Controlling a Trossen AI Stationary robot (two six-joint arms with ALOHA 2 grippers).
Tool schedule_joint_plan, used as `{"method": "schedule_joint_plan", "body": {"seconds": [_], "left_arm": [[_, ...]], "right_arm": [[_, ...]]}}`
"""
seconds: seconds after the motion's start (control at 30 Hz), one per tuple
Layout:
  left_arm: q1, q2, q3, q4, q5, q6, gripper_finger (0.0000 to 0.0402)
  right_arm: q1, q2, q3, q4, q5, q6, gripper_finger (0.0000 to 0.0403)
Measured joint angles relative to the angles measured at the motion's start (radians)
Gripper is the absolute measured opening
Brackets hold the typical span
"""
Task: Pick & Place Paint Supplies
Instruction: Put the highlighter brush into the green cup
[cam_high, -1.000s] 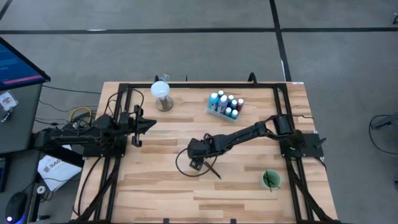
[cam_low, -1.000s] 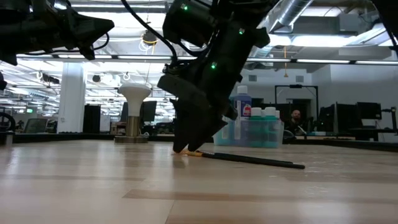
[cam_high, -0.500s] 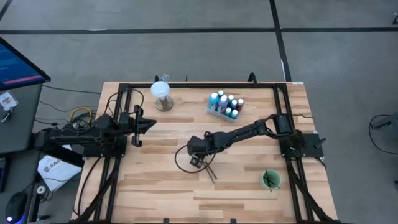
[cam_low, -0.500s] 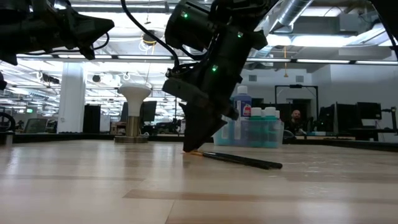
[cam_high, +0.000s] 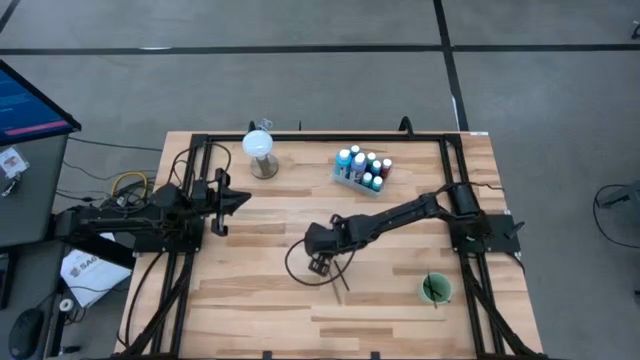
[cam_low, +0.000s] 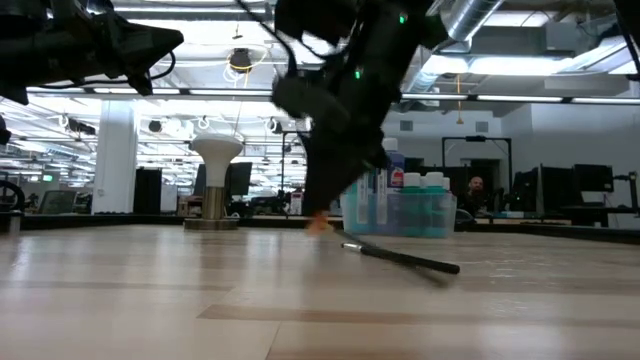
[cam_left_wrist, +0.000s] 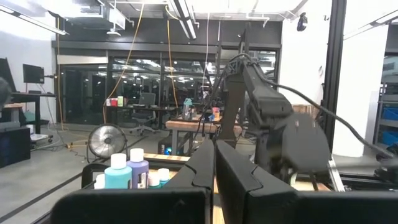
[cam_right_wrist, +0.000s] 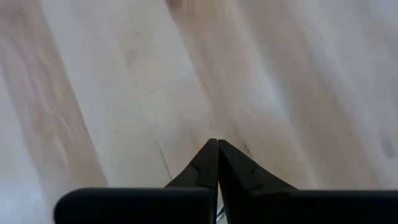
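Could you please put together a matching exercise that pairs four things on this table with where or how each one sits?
Things:
1. white globe
2. paint bottles
3. green cup
4. paintbrush

Places or states:
A. grouped in a clear tray
B. pinched near its orange end by the right gripper, the other end on the wood
C. standing on a round base
D. alone near the right edge of the table, with dark sticks in it

Pairs: 1-C, 2-A, 3-D, 4-B
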Motion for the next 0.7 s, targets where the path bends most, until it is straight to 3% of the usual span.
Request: {"method": "schedule_joint_plan", "body": {"seconds": [0.2,0.53,0.7], "left_arm": [[0.0,0.0,0.0,0.001,0.0,0.0,0.0002],[0.0,0.0,0.0,0.001,0.0,0.0,0.0002],[0.0,0.0,0.0,0.001,0.0,0.0,0.0002]], "right_arm": [[0.015,-0.072,0.001,0.014,0.065,-0.018,0.0],[0.088,-0.239,0.001,-0.017,0.069,-0.013,0.0],[0.141,-0.337,0.002,-0.125,0.071,0.043,0.0]]}}
